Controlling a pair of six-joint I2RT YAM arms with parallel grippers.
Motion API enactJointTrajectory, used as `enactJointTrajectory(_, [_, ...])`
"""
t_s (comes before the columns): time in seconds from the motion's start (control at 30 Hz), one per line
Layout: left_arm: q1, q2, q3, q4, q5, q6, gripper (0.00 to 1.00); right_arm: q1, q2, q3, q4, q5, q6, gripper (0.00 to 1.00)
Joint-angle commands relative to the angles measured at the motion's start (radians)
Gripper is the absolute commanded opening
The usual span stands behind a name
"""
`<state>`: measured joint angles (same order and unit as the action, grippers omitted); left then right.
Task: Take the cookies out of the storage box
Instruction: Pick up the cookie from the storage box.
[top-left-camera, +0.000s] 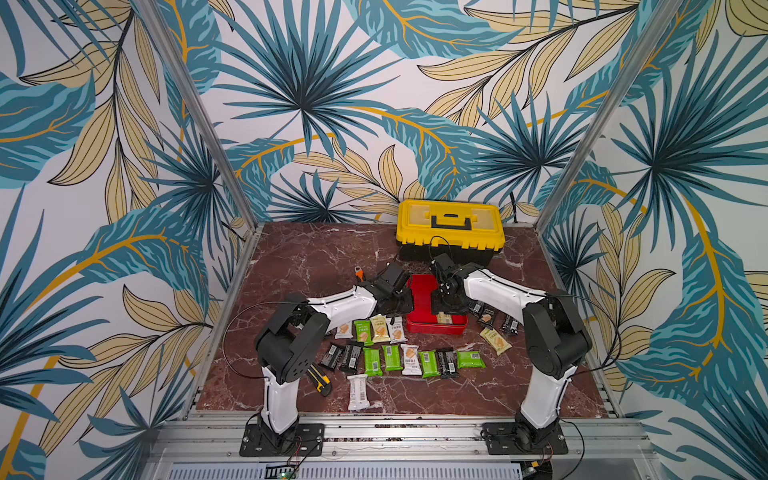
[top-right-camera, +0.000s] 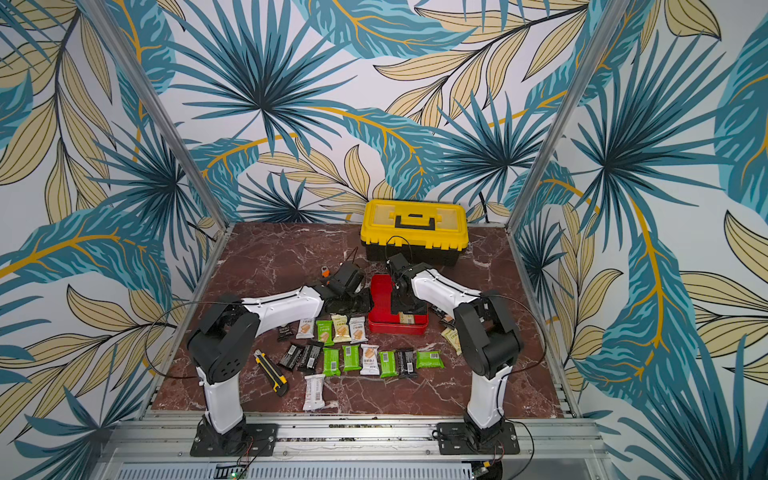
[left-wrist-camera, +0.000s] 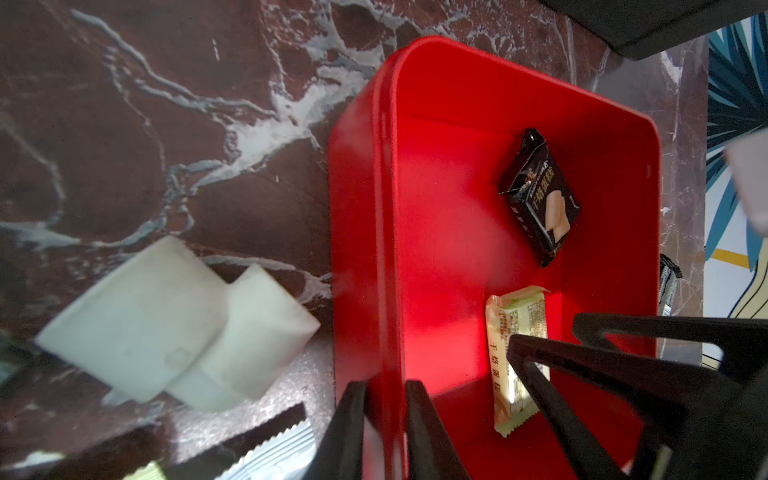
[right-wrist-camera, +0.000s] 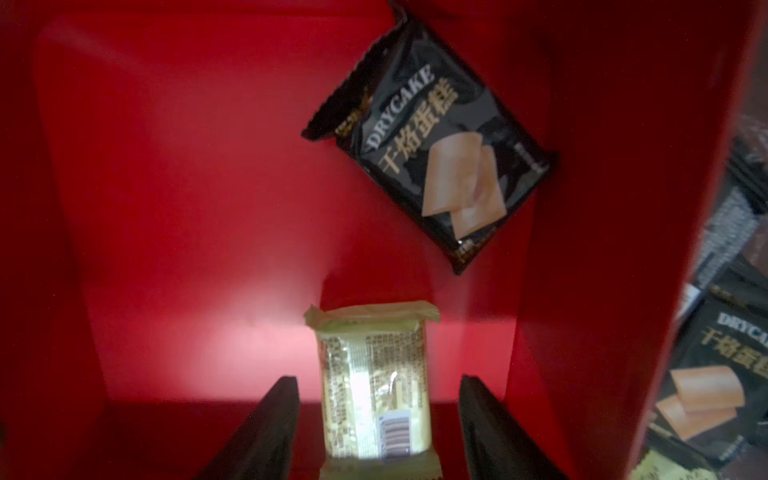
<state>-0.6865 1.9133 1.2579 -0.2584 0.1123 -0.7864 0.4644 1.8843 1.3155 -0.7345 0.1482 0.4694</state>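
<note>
right fingers (right-wrist-camera: 266, 424) spread wide straddle the cream cookie (right-wrist-camera: 374, 386) on the storage box (right-wrist-camera: 187, 187) floor, its long axis running along them, the black cookie (right-wrist-camera: 428, 141) farther off, while left fingers (left-wrist-camera: 424, 424) pinch the box's wall.

1. We see a yellow-and-black toolbox (top-left-camera: 450, 230) at the far edge of the marble tabletop (top-left-camera: 307, 257), with its handle folded flat.
2. A small orange object (top-left-camera: 359, 273) sits just in front of the toolbox, to its left.
3. A utility knife (top-right-camera: 271, 371) lies well in front of the toolbox, further left.
4. A white pipe elbow (left-wrist-camera: 174, 324) lies on the marble. We cannot place it against the toolbox.
</note>
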Motion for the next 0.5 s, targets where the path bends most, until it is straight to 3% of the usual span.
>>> enactJointTrajectory(0.0, [-0.003, 0.003, 0.029, 0.031, 0.002, -0.007, 0.21, 0.0, 0.034, -0.021, -0.026, -0.007, -0.038, 0.66])
enactJointTrajectory(0.47, [-0.004, -0.005, 0.019, 0.027, 0.004, -0.004, 0.21, 0.0, 0.091, -0.014, 0.022, -0.045, -0.041, 0.55])
